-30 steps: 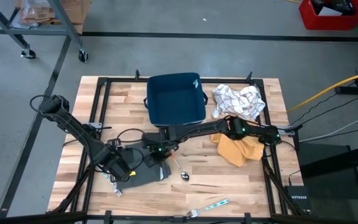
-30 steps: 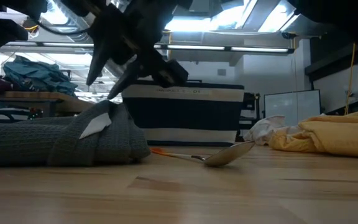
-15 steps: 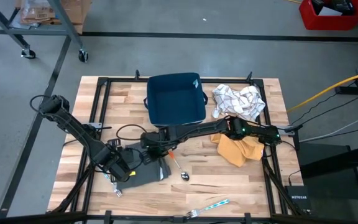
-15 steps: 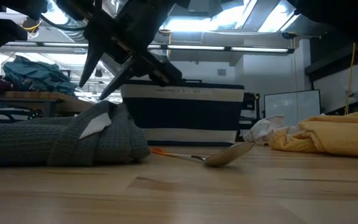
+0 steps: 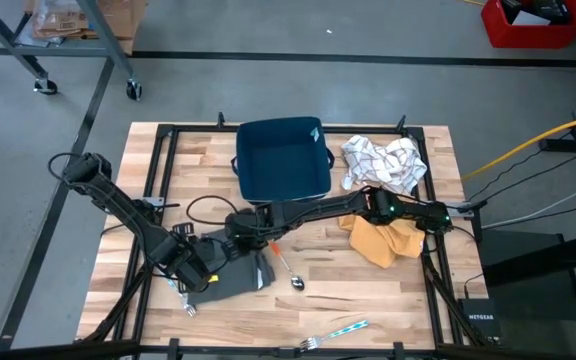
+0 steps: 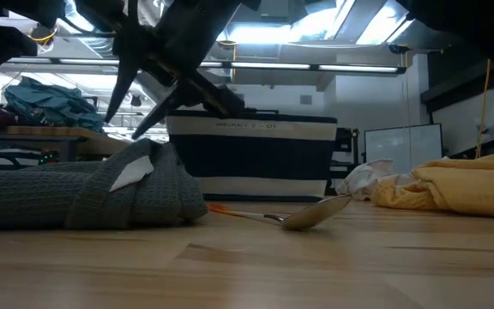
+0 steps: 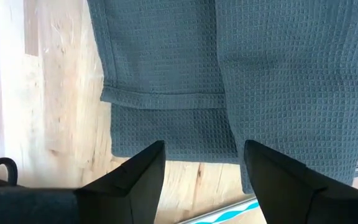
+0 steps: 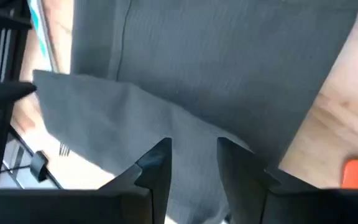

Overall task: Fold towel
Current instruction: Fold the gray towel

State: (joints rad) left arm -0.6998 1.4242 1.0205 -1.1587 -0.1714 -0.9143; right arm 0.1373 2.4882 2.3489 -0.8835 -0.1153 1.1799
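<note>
The grey waffle towel [image 5: 230, 278] lies folded in layers on the near left of the wooden table, with a raised fold and a white label [image 6: 131, 176] at its right end. My left gripper [image 7: 204, 149] points straight down over the towel's left part [image 5: 194, 272], open, its fingers clear above a hemmed edge [image 7: 166, 99]. My right gripper [image 8: 193, 144] reaches in from the right, slanting down over the towel's far edge [image 5: 236, 236]. It is open, with its fingertips [image 6: 135, 133] well above the towel.
A dark blue tray [image 5: 284, 158] stands at the far middle, with a white checked cloth [image 5: 383, 163] to its right and a yellow cloth [image 5: 383, 240] nearer. A spoon with an orange handle [image 5: 290, 272] lies right of the towel. A turquoise-handled fork [image 5: 333, 335] lies at the near edge.
My right gripper has turned at the wrist and swung its fingers toward the table's left, over the towel's far edge. It has stayed open. The towel lies as before.
</note>
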